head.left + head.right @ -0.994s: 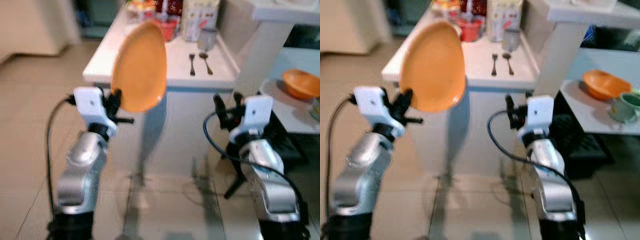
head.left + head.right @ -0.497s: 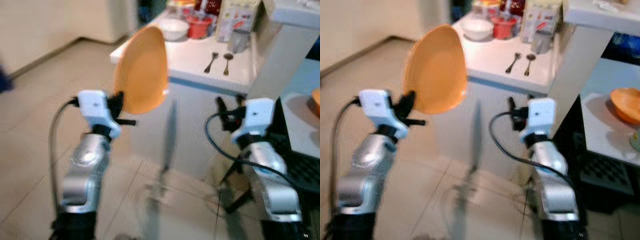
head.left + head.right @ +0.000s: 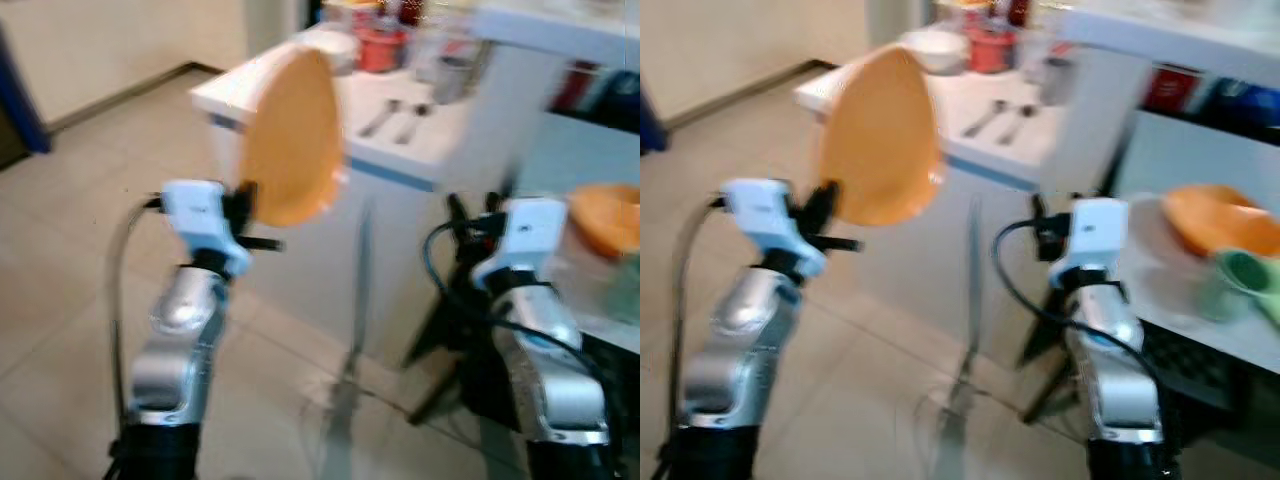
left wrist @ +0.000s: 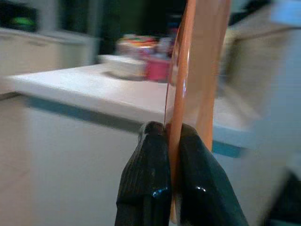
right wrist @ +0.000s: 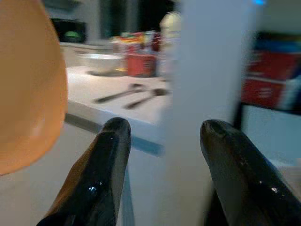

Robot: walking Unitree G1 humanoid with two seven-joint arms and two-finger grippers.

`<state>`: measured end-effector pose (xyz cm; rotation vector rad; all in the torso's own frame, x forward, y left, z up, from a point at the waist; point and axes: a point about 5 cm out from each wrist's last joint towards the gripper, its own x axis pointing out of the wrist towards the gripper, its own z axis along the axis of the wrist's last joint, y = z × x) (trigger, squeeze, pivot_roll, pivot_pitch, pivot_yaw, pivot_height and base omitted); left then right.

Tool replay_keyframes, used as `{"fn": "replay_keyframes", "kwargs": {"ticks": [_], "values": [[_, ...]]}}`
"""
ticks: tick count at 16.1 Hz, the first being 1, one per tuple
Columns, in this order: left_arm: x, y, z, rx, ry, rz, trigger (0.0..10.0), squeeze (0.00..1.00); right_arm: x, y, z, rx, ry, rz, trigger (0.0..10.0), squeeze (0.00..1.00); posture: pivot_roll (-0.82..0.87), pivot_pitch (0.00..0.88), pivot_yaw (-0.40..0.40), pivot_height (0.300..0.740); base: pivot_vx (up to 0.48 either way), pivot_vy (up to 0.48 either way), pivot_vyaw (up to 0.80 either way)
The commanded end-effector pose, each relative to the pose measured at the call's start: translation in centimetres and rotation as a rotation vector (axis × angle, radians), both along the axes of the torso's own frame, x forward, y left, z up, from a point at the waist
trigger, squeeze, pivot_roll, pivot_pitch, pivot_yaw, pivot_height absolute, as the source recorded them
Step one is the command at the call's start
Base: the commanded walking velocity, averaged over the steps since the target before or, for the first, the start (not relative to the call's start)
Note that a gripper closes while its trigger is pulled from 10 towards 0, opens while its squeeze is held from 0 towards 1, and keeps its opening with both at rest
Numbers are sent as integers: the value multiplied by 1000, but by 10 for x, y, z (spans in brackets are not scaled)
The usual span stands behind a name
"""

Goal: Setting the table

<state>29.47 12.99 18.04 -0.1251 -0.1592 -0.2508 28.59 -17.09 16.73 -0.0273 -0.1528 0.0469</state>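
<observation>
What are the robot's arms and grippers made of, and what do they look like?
Both arms are shiny silver with rounded shells. Each ends in a white boxy wrist block, from which a black cable loops down. The left gripper and right gripper each have two long, glossy black fingers.

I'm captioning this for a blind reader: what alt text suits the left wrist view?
Two black fingers of the left gripper pinch the rim of an orange plate held upright and edge-on. Behind it, blurred, a white table carries a white bowl and a red cup.

Orange plate (image 4: 197, 70) smooth, glossy, probably plastic; gripper fingers (image 4: 148, 188) glossy black; tabletop (image 5: 103, 92) smooth white.
</observation>
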Motion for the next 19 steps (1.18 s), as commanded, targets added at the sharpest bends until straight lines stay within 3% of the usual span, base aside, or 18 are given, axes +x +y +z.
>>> {"fn": "replay_keyframes", "kwargs": {"ticks": [1, 4, 10, 15, 19], "values": [[1, 4, 15, 4, -68, 13, 10000, 0, 0, 4, 3, 20, -12, 16, 10000, 0, 5, 0, -10, 740, 0, -480, 0], [1, 3, 23, 13, -99, 8, 10000, 0, -2, 7, 10, 52, -55, 39, 10000, 0, 5, 0, -10, 740, 0, -480, 0], [-9, -4, 60, 32, -218, -52, 10000, 0, -14, 6, 31, 144, -206, 69, 10000, 0, 3, 0, -13, 740, 0, -480, 0], [-16, -16, 69, 20, -239, -102, 10000, 0, -18, 0, 36, 182, -255, 37, 10000, 0, 3, 0, -12, 740, 0, -480, 0], [-10, -18, 66, 40, -222, -96, 10000, 0, -17, -5, 37, 165, -264, -8, 10000, 0, -4, 0, -5, 740, 0, -480, 0]]}}
